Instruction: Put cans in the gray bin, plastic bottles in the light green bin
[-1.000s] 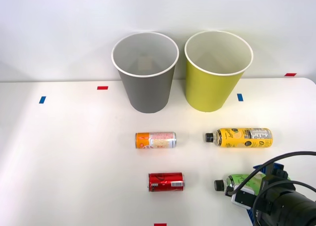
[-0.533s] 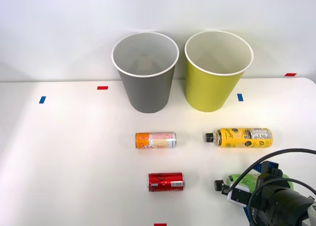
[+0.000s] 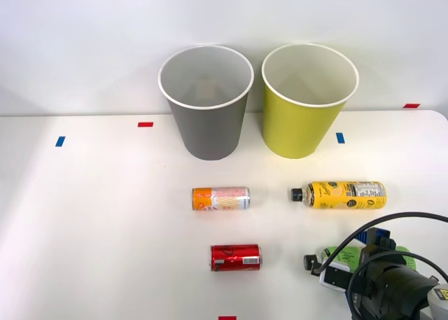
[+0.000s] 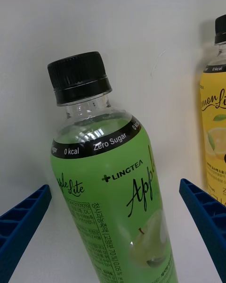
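Observation:
The bright green plastic bottle (image 4: pixel 117 193) lies on the white table with its black cap (image 4: pixel 79 78) pointing away from my right gripper (image 4: pixel 114 187). The gripper is open, with one blue finger (image 4: pixel 23 226) on each side of the bottle's body and a gap on both sides. In the front view my wrist (image 3: pixel 388 288) covers most of this bottle (image 3: pixel 330 254). The yellow-label bottle (image 3: pixel 339 195) lies just behind it. The orange and silver can (image 3: pixel 221 198) and the red can (image 3: pixel 236 257) lie on their sides at the table's middle. The gray bin (image 3: pixel 210 134) and the light green bin (image 3: pixel 297 134) stand upright at the back.
Small red tape marks (image 3: pixel 145 124) and blue ones (image 3: pixel 59 141) dot the table (image 3: pixel 105 215). A black cable (image 3: pixel 392 218) loops above my wrist. The yellow bottle (image 4: pixel 214 122) lies a short way beyond one finger.
My right arm has shifted a little to the left and nearer the table's front edge, covering more of the green bottle. The bottles, cans and bins have not moved.

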Action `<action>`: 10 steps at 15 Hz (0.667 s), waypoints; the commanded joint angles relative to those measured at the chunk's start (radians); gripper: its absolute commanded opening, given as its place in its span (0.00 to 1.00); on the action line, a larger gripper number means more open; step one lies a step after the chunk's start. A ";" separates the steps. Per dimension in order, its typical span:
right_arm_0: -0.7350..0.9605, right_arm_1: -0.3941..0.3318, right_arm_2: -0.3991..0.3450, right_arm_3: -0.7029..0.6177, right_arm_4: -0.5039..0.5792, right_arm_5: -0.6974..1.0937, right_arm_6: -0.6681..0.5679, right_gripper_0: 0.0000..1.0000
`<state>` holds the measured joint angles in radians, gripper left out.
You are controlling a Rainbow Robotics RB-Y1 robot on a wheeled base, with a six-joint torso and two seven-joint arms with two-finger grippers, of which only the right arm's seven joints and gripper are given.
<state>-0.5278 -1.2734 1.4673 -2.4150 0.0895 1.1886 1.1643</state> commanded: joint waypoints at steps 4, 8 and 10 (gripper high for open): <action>0.002 0.000 0.001 0.000 0.022 -0.001 0.009 0.00; 0.002 0.000 0.001 -0.001 0.027 -0.001 0.017 0.00; 0.012 -0.001 -0.001 -0.001 0.061 -0.006 0.000 0.00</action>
<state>-0.5223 -1.2732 1.4679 -2.4154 0.1265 1.1844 1.1742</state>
